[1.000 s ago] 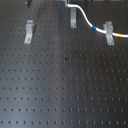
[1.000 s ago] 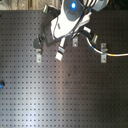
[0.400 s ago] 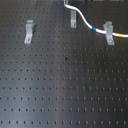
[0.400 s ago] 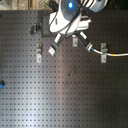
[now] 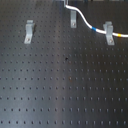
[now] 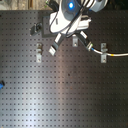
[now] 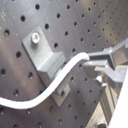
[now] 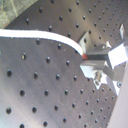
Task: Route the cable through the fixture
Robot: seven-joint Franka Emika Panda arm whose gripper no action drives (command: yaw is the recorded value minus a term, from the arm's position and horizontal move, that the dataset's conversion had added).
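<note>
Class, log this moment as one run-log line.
gripper: shut on cable | cable: lies across middle clip, passes right clip | left clip: untouched

the perforated breadboard table (image 5: 60, 85) is matt black with a regular grid of small holes. the cable (image 5: 86, 23) is white, with a blue band (image 5: 98, 30) and a yellow band (image 5: 121, 35) either side of the grey clip (image 5: 108, 32). the other clips (image 5: 29, 32) are grey too.

White arm (image 6: 75, 17) w/ glowing blue light on top; tool (image 7: 102, 62) has grey metal fingers.
</note>
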